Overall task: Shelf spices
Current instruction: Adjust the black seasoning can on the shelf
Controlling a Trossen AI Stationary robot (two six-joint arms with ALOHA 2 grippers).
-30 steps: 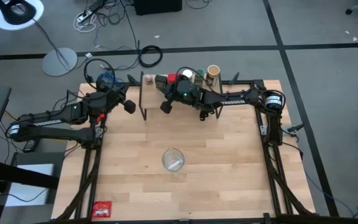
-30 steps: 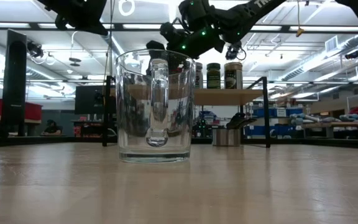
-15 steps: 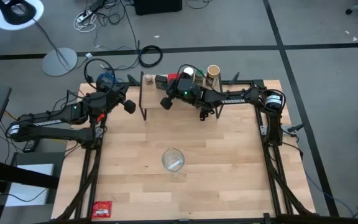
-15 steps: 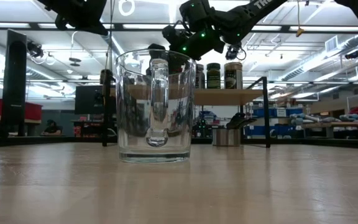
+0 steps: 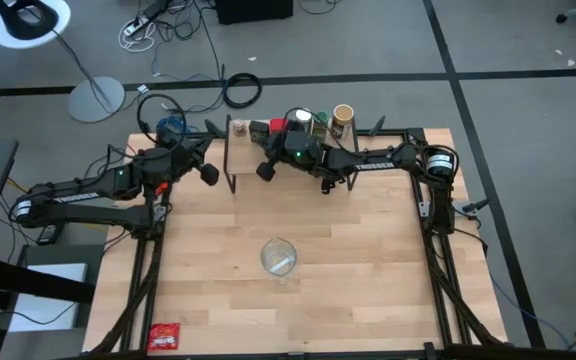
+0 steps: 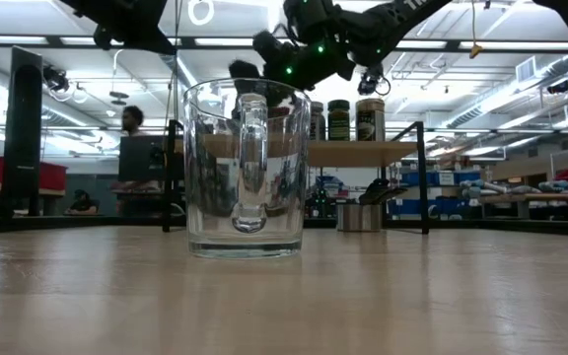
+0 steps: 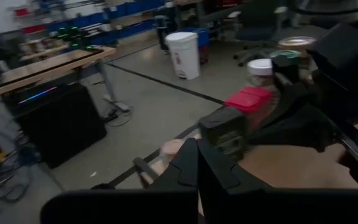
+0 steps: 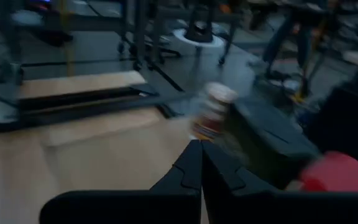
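Observation:
The shelf [image 5: 246, 152] stands at the table's far edge, in the middle. Along its far edge the spices stand in a row: tiny brownish jar [image 5: 239, 127], dark green tin [image 5: 259, 128], red tin [image 5: 277, 126], white-lidded jar [image 5: 302, 120], green-lidded jar [image 5: 319, 125], tan-lidded jar [image 5: 343, 118]. My right gripper [image 5: 264, 170] is shut and hovers over the shelf's near left part, pointing toward the brownish jar [image 8: 213, 112] and green tin [image 8: 266, 140]. My left gripper [image 5: 209, 172] is shut, in the air just left of the shelf, holding nothing.
A clear glass mug [image 5: 279, 257] stands mid-table and fills the low view's centre [image 6: 245, 168]. A flat red packet [image 5: 164, 336] lies at the near left corner. A person [image 6: 131, 123] stands in the room behind the table.
A person has come into the low view behind the table. Both arms and the spices stand as before.

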